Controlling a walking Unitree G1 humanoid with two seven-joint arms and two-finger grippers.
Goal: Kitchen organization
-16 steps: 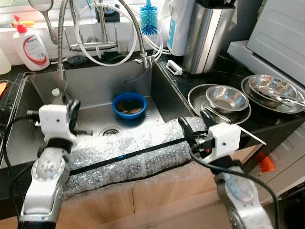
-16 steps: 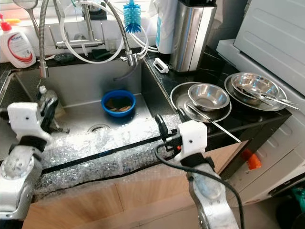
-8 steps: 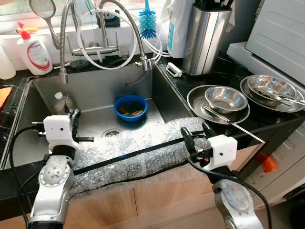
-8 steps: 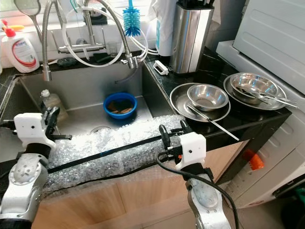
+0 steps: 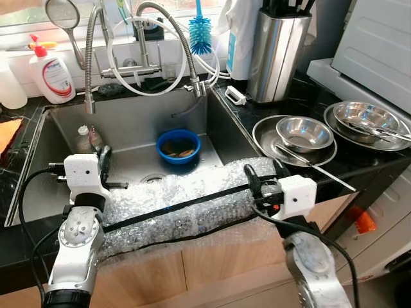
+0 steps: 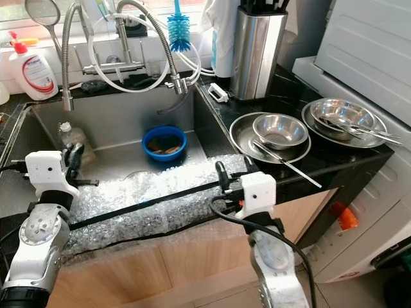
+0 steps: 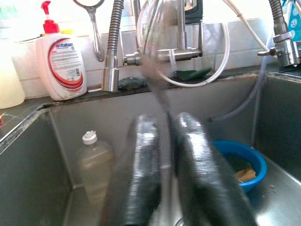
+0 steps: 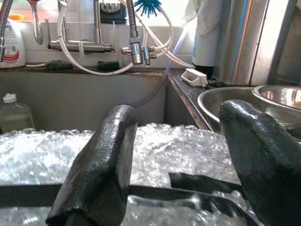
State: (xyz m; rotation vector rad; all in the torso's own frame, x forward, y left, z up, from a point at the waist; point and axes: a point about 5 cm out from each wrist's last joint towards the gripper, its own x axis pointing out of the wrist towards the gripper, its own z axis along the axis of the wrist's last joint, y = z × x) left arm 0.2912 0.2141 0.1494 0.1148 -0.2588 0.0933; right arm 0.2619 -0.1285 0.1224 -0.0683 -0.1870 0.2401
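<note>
A blue bowl (image 5: 178, 145) with food scraps sits in the steel sink (image 5: 212, 131). My left gripper (image 5: 103, 156) hovers over the sink's front left. Its fingers (image 7: 143, 155) are pressed almost together, and a thin blurred grey streak rises from between them; I cannot tell what it is. My right gripper (image 5: 264, 174) is at the sink's front right corner, above the bubble wrap (image 5: 186, 199). Its fingers (image 8: 101, 160) stand wide apart with nothing between them. To its right, a steel bowl (image 5: 304, 132) rests on a plate, with a metal rod (image 5: 314, 168) across the rim.
A second steel bowl with utensils (image 5: 366, 117) stands at the far right. A clear bottle (image 5: 87, 136) stands in the sink's left corner. Soap bottle (image 5: 52, 70), hoses and faucet (image 5: 138, 61), blue brush (image 5: 200, 29) and steel knife holder (image 5: 273, 48) line the back.
The whole picture has shifted, so the camera moved. Both grippers stay near the sink's front edge; the left one sits a little lower. Neither has changed its state.
</note>
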